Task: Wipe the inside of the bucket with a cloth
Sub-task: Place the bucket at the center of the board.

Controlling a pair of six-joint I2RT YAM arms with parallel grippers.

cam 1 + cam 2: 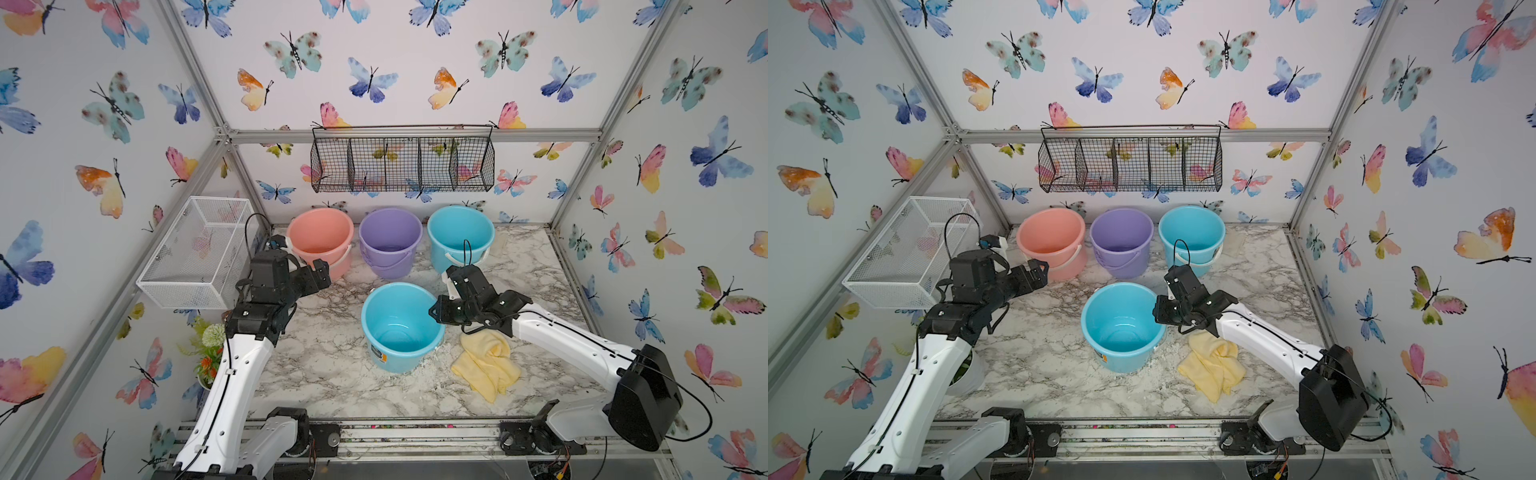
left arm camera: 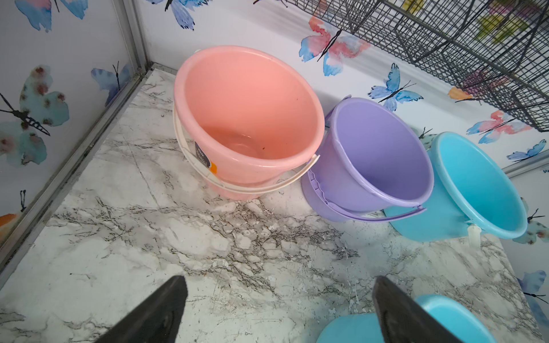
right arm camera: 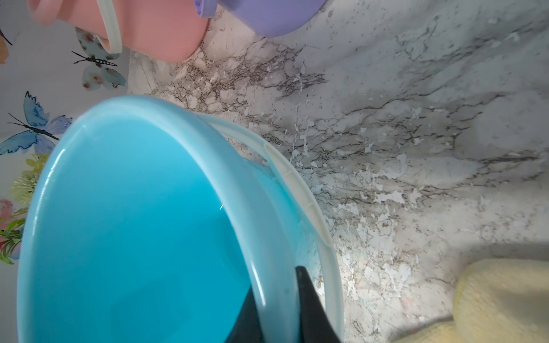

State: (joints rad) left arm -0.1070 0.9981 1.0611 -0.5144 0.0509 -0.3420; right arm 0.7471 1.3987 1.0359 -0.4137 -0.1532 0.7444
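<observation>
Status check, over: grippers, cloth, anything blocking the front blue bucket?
Left gripper open, empty, near pink bucket. Right gripper shut on front blue bucket's rim. Cloth loose on table beside it, partly under right arm. Bucket inside empty.

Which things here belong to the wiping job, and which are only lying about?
Job: near blue bucket, cloth, right gripper shut on the bucket rim, open left gripper.
Lying about: pink bucket, purple bucket, far blue bucket, plant, black basket, white basket.
</observation>
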